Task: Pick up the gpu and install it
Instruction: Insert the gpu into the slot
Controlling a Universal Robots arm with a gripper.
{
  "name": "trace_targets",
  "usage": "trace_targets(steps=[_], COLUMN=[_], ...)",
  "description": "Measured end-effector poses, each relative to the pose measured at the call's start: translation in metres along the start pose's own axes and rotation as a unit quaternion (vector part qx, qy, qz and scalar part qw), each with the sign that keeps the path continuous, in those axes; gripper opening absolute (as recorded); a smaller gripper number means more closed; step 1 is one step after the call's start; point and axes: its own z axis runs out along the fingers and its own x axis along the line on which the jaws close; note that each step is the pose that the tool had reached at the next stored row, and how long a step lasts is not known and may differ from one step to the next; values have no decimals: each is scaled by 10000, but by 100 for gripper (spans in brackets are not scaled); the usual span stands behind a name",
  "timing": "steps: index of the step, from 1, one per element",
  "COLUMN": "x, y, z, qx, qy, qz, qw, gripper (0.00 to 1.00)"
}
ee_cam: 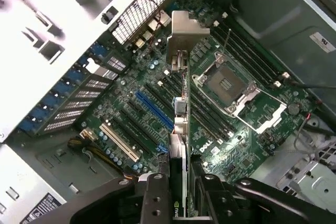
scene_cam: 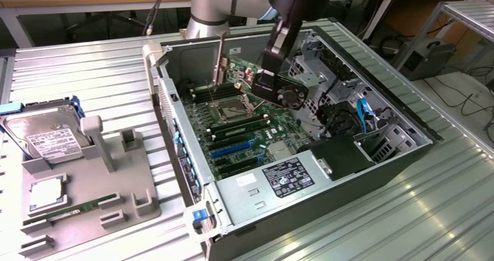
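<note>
My gripper [scene_cam: 269, 78] is shut on the gpu [scene_cam: 287, 91], a slim card with a black fan face and a long silvery bracket [scene_cam: 219, 58] at one end. The card hangs tilted inside the open computer case, above the motherboard [scene_cam: 251, 131] and off to one side of the CPU socket [scene_cam: 231, 107]. Seen from the wrist, the gpu [ee_cam: 179, 119] is edge-on, running from my gripper [ee_cam: 180, 187] out to its bracket [ee_cam: 184, 27]. It is not touching the board. The blue slot [ee_cam: 154, 109] lies just beside the card's line, and the white slot [ee_cam: 119, 141] is farther off.
The case [scene_cam: 401, 151] lies open on a ribbed metal table, with its power supply [scene_cam: 286, 177] at the near end and drive cages [scene_cam: 320, 64] behind the card. On the exterior view's left, a grey fixture [scene_cam: 92, 191] holds a hard drive [scene_cam: 46, 135] and a RAM stick [scene_cam: 66, 213].
</note>
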Motion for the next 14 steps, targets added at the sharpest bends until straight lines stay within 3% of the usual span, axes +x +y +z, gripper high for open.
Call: trace_targets(steps=[3, 8, 14], x=[0, -1, -2], y=[-1, -2, -4], z=[12, 36, 67], qx=[4, 12, 21], qy=[21, 54, 93], qz=[-373, -916, -1569], qw=[9993, 9958, 9876], gripper=[26, 26, 26])
